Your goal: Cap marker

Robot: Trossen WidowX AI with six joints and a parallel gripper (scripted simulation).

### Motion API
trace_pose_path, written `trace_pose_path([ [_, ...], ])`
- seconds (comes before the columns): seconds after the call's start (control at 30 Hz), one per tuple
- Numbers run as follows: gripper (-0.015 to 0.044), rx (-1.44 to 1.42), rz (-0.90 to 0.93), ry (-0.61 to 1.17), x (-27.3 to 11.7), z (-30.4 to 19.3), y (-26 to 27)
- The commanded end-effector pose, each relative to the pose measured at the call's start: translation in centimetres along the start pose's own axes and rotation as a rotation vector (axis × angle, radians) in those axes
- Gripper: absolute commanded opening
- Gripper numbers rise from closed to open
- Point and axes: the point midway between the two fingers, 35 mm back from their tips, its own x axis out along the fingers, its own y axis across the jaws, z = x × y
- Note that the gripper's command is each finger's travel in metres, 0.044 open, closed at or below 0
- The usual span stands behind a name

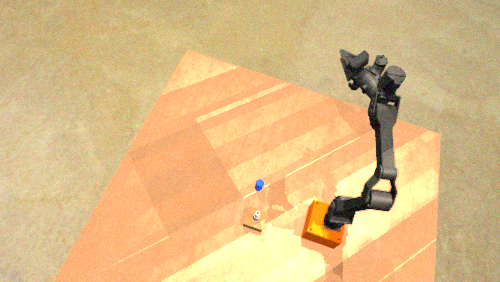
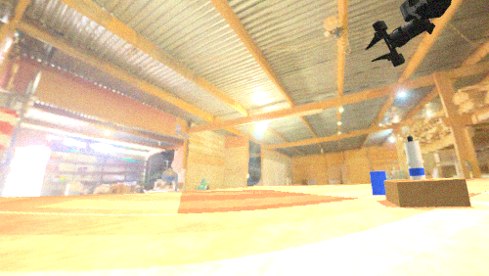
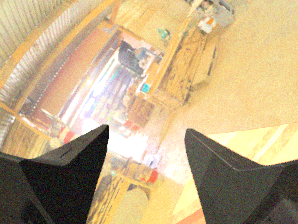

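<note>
Cap (image 1: 259, 185) stands loose on the table (image 1: 190, 160), near the marker (image 1: 256, 215) in its holder block (image 2: 426, 192). Gripper (image 2: 383, 43) hangs high, well apart, jaws parted, empty. Step: approach; next, descend over the cap.

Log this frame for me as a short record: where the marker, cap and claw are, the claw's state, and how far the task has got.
marker: upright in the holder block, white with a blue band, uncapped
cap: blue, standing on the table apart from the block
claw: high in the air, far from both marker and cap
claw state: partly open, nothing between the fingers
arm base: orange mount on the table, to one side of the block
task progress: cap not yet picked up; no step completed
</note>
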Motion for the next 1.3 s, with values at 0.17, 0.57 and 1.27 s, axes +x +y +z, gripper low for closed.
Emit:
trace_pose_path([
  [0.17, 0.0254, 0.133, -0.191, 0.215, 5.2, -8.9, -5.0],
  [0.57, 0.0254, 0.118, -0.637, 0.644, 5.9, -28.6, -12.7],
  [1.27, 0.0254, -0.376, -1.166, 1.086, -6.4, -45.1, -21.5],
])
